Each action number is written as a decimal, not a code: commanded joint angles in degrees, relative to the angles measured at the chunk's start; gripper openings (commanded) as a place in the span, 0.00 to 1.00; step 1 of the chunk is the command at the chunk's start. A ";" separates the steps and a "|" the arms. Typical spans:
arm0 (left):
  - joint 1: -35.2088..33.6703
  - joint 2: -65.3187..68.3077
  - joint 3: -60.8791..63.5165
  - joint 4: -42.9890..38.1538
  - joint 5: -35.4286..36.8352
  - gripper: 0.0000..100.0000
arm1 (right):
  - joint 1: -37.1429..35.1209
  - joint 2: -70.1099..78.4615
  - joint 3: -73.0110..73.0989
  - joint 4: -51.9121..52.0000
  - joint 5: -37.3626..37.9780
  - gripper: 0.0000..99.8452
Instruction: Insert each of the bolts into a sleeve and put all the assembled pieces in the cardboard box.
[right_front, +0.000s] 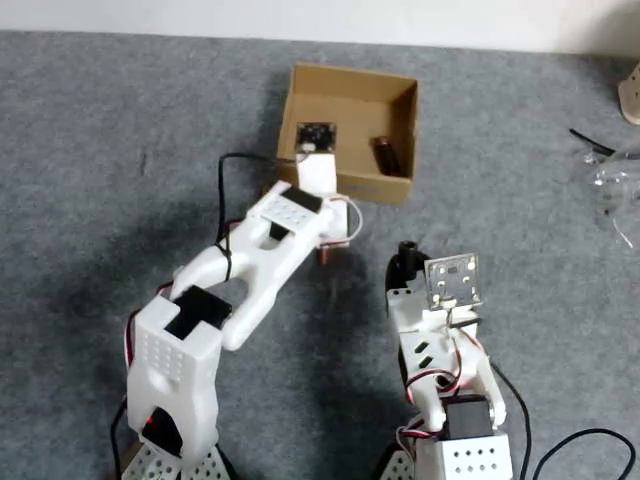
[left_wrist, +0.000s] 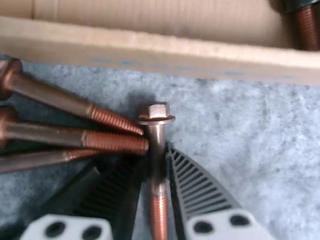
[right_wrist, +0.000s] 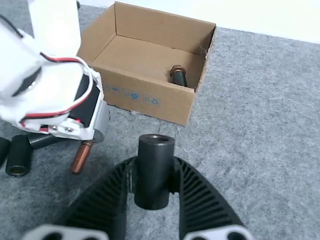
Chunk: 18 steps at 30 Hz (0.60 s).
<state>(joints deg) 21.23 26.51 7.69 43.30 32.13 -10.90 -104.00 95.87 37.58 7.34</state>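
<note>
My left gripper (left_wrist: 157, 167) is shut on the shank of a copper bolt (left_wrist: 156, 131), held just off the grey carpet by the front wall of the cardboard box (left_wrist: 150, 42). Three more copper bolts (left_wrist: 75, 137) lie side by side on the carpet, their tips touching the held bolt. In the high view, this gripper (right_front: 331, 246) is in front of the box (right_front: 345, 186). My right gripper (right_wrist: 154, 172) is shut on an upright black sleeve (right_wrist: 154, 167), a short way from the held bolt (right_wrist: 80, 157). One assembled piece (right_wrist: 177, 75) lies inside the box (right_wrist: 150, 102).
Loose black sleeves (right_wrist: 19, 156) lie on the carpet under the left arm. Clear plastic bits (right_front: 612, 180) sit at the far right edge of the high view. Open carpet stretches to the right of the box and of the right arm (right_front: 445, 350).
</note>
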 joint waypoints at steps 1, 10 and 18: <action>2.86 -5.76 0.40 7.56 -0.18 0.01 | 0.75 -1.19 5.41 -2.42 -0.09 0.00; 4.09 -15.87 0.48 17.58 -0.18 0.01 | 0.75 -1.19 5.41 -2.42 -0.09 0.00; 3.91 -25.01 2.77 22.59 -0.18 0.00 | 0.75 -1.19 5.41 -2.42 0.00 0.00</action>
<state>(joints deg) 24.75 9.01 9.01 65.01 32.13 -10.90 -104.00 95.87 37.58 7.34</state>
